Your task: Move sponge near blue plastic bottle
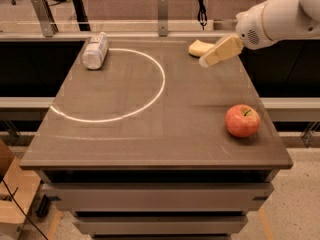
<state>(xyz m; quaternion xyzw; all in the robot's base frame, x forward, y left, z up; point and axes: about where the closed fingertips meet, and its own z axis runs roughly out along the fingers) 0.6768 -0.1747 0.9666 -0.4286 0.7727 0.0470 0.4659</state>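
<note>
The sponge [196, 47] is a pale yellow foam block lying on the table near the far edge, right of centre. The blue plastic bottle [95, 50] lies on its side at the far left of the table, grey-white with a pale label. My gripper [207, 60] reaches in from the upper right on a white arm and hovers just right of the sponge, its tip pointing down-left. It overlaps the sponge's right end in view. I cannot tell whether it touches the sponge. The sponge and the bottle are far apart.
A red apple [242, 120] sits near the table's right edge, towards the front. A white ring [161, 79] is marked on the dark table top [150, 139]. Metal rails and posts [162, 6] run behind the far edge.
</note>
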